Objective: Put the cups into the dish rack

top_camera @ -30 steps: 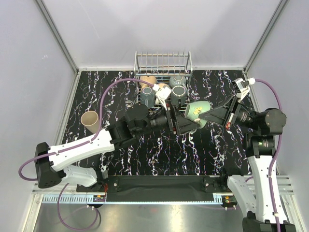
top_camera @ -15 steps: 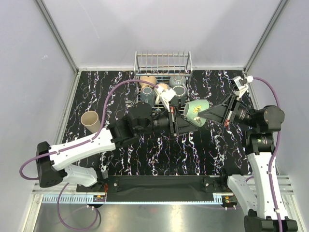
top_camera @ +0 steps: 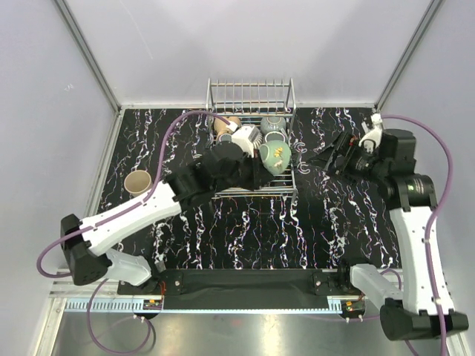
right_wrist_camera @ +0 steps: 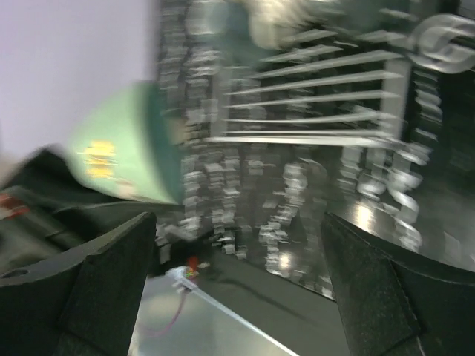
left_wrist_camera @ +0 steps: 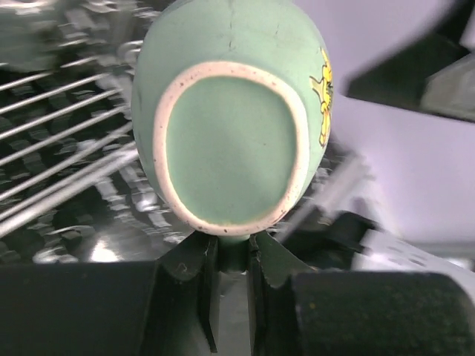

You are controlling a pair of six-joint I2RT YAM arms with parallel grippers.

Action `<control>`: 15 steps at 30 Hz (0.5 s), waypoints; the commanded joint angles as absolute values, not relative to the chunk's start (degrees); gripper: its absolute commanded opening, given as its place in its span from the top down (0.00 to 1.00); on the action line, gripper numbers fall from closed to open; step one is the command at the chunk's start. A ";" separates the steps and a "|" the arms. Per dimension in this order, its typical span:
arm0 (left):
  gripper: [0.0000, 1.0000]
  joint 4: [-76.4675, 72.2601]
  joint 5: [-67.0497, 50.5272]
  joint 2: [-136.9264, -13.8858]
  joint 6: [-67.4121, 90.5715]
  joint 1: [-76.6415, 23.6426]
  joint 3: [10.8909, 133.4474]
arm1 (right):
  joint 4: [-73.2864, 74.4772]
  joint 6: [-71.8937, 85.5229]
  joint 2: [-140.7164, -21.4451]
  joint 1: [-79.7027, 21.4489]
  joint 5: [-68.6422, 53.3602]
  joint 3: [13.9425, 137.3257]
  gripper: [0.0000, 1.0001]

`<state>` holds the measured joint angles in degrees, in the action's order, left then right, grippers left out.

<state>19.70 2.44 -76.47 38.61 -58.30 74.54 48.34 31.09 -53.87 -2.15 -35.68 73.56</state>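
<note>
My left end effector (top_camera: 260, 162) is clenched on the teal ceramic cup with a yellow flower mark (top_camera: 276, 156), just above the centre of the top view. In the left wrist view the cup's cream-edged base faces the camera, filling the upper middle of the frame. The cup's handle is pinched between my two black fingers (left_wrist_camera: 210, 259) at the bottom centre.

The cup lies on its side over the right near part of the silver wire dish rack (top_camera: 251, 95). I cannot tell whether it touches the wires. The rack stands at the upper centre of the top view, on the black counter veined with white (top_camera: 223, 237), with its row of upright tines along the far side. Further back in the rack sit a tan cup (top_camera: 225, 124) and a grey-green cup (top_camera: 273, 124), partly hidden by my left arm and its purple cable.

A tan paper-coloured cup (top_camera: 138, 182) stands upright, mouth up, on the counter at the left of the frame, well apart from the rack.

My right end effector (top_camera: 325, 157) is released, to the right of the rack. In the blurred right wrist view its fingers are spread wide with nothing between them. The teal cup appears at the left of that frame and the rack wires at the upper right.
</note>
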 commanded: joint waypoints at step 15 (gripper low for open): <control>1.00 30.32 16.08 -103.69 30.41 -50.54 90.26 | 62.22 22.15 -53.00 -2.11 -15.38 74.88 0.04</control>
